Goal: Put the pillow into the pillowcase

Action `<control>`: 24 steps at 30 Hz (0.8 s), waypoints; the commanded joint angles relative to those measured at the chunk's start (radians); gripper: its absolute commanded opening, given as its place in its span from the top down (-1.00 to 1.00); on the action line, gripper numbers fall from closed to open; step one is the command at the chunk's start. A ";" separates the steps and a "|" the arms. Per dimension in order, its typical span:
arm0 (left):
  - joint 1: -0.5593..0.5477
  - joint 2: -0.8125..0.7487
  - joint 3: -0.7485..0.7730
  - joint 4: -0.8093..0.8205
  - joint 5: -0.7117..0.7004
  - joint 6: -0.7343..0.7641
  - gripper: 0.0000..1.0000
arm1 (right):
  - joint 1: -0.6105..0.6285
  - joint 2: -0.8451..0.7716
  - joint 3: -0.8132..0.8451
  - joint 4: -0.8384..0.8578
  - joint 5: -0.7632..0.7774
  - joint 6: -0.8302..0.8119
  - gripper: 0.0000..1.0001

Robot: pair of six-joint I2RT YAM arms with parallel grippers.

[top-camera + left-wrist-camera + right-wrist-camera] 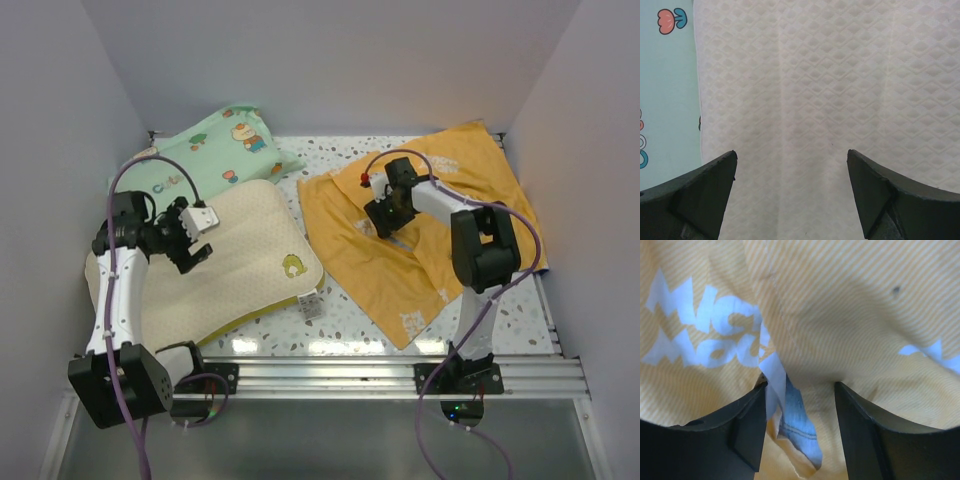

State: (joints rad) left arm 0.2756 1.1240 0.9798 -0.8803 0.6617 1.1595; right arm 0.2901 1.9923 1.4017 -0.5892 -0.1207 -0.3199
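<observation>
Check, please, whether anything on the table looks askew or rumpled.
The pillowcase lies rumpled and folded over itself rather than flat. The pillow sits askew, its far edge overlapping a mint-green pillow.

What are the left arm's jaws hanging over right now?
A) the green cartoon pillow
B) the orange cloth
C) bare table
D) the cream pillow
D: in the left wrist view, the cream pillow fills the gap between the open jaws.

Can't see pillow (pixel 245 250) left edge under the left arm (pixel 118 290), green pillow (pixel 215 150) near side tucked behind it, pillowcase (pixel 850 315) lettering half folded away and blurry, tag (pixel 312 303) print too small to read.
</observation>
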 commanded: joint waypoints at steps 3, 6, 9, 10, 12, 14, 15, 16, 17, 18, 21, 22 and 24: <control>0.010 -0.009 -0.015 0.049 0.010 -0.030 -0.88 | 0.006 0.066 0.040 0.094 0.065 0.024 -0.07; 0.008 -0.010 -0.010 0.050 0.010 -0.034 -0.88 | 0.006 0.077 0.072 0.072 0.098 0.025 0.31; 0.011 -0.009 -0.001 0.043 0.018 -0.029 -0.88 | 0.004 0.025 0.089 0.026 0.082 0.033 0.56; 0.008 -0.009 0.002 0.043 0.022 -0.026 -0.89 | 0.006 0.007 0.092 0.010 0.076 0.036 0.63; 0.010 -0.003 0.007 0.041 0.030 -0.020 -0.89 | 0.004 -0.030 0.105 -0.015 0.073 0.032 0.67; 0.008 0.011 0.013 0.035 0.038 -0.006 -0.89 | 0.006 -0.044 0.112 -0.049 0.069 0.021 0.67; 0.010 0.017 0.017 0.034 0.044 -0.006 -0.89 | 0.004 -0.049 0.115 -0.054 0.076 0.015 0.65; 0.010 0.023 0.026 0.032 0.045 -0.006 -0.89 | 0.003 -0.052 0.117 -0.057 0.081 0.001 0.66; 0.010 0.037 0.033 0.026 0.049 -0.006 -0.89 | 0.004 -0.050 0.118 -0.058 0.087 -0.007 0.70; 0.010 0.040 0.037 0.024 0.056 -0.004 -0.89 | 0.003 -0.047 0.125 -0.057 0.092 -0.013 0.75; 0.010 0.046 0.043 0.024 0.059 -0.006 -0.89 | 0.003 -0.027 0.157 -0.081 0.084 -0.018 0.78; 0.008 0.040 0.045 0.024 0.058 -0.006 -0.89 | 0.004 -0.024 0.160 -0.083 0.079 -0.016 1.00; 0.010 0.036 0.042 0.020 0.052 0.005 -0.89 | 0.003 -0.023 0.174 -0.089 0.076 -0.013 1.00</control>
State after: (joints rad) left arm 0.2756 1.1687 0.9852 -0.8696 0.6777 1.1446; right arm 0.2955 2.0094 1.5223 -0.6468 -0.0460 -0.3225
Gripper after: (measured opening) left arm 0.945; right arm 0.012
